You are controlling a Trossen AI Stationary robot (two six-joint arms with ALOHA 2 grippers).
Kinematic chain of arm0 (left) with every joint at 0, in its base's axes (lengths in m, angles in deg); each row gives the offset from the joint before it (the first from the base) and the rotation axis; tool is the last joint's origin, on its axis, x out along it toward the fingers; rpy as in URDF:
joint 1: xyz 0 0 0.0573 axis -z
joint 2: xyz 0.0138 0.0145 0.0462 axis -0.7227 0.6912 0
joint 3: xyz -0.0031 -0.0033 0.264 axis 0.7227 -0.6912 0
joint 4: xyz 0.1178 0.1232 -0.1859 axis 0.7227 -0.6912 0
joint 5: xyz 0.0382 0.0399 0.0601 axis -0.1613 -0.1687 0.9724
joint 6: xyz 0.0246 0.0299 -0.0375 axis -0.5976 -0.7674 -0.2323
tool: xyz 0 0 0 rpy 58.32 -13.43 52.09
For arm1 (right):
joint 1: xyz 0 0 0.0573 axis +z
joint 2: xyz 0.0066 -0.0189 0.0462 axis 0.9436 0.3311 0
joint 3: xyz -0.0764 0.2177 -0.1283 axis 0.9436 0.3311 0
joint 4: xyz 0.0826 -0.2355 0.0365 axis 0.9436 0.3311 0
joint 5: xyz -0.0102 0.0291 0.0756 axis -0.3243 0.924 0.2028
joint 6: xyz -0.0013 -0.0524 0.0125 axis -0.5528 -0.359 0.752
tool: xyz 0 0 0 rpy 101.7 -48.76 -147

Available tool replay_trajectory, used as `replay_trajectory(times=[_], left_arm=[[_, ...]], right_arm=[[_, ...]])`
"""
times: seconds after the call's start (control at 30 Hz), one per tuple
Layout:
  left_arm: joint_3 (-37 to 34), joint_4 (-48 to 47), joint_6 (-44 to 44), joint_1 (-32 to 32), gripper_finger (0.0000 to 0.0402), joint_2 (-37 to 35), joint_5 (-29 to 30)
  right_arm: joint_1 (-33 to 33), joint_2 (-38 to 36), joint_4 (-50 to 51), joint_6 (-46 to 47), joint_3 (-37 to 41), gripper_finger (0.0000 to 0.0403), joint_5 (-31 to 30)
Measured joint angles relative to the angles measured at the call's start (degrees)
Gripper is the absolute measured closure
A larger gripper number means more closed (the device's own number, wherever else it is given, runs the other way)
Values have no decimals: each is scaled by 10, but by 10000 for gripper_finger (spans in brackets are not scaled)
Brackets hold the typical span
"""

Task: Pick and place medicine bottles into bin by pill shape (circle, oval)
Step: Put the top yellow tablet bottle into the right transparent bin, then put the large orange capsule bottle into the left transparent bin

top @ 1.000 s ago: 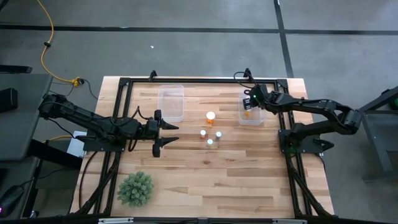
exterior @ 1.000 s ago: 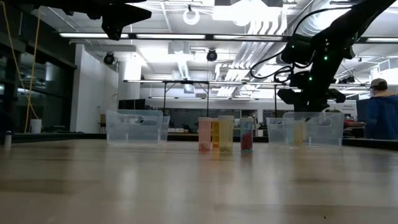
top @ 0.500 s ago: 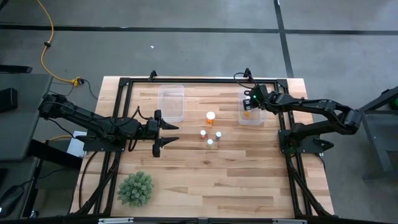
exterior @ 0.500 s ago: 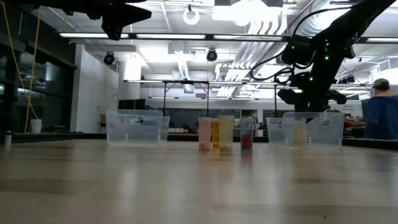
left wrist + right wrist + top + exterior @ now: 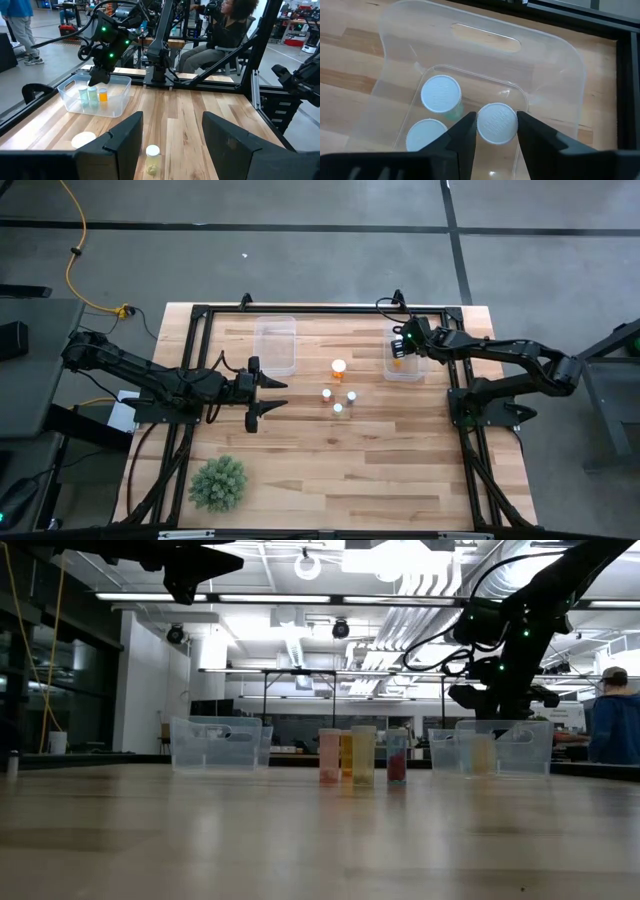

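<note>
The right hand (image 5: 402,343) hangs over the clear bin (image 5: 404,369) at the desk's (image 5: 330,460) two o'clock edge, its fingers (image 5: 465,132) flanking a white-capped bottle (image 5: 496,123); they seem to touch the cap, though whether they grip it I cannot tell. Two more bottles (image 5: 440,94) stand in that bin. The left hand (image 5: 272,398) waits open at nine o'clock, raised off the desk. Four bottles (image 5: 338,368) cluster at the centre, with bare wood all around them. A second bin (image 5: 275,345) sits at eleven o'clock, and a plant (image 5: 218,483) at seven.
</note>
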State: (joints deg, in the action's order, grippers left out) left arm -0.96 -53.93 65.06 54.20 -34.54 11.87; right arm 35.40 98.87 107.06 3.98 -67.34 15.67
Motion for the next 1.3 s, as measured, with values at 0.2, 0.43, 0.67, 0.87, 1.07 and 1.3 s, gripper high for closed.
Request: replay_trajectory(times=[0.2, 0.43, 0.67, 0.87, 1.07, 1.3], left_arm=[[0, 0, 0, 0, 206, 0, 0], [0, 0, 0, 0, 206, 0, 0], [0, 0, 0, 0, 206, 0, 0], [0, 0, 0, 0, 206, 0, 0], [0, 0, 0, 0, 206, 0, 0], [0, 0, 0, 0, 206, 0, 0]], right_arm=[[0, 0, 0, 0, 0, 238, 0], [0, -5, -2, -37, -7, 215, -1], [6, -74, 9, -87, -44, 215, -2], [51, -164, -13, -104, -54, 214, 11], [171, -203, -221, -142, 6, 214, 76], [304, -177, -539, -204, 125, 214, 133]])
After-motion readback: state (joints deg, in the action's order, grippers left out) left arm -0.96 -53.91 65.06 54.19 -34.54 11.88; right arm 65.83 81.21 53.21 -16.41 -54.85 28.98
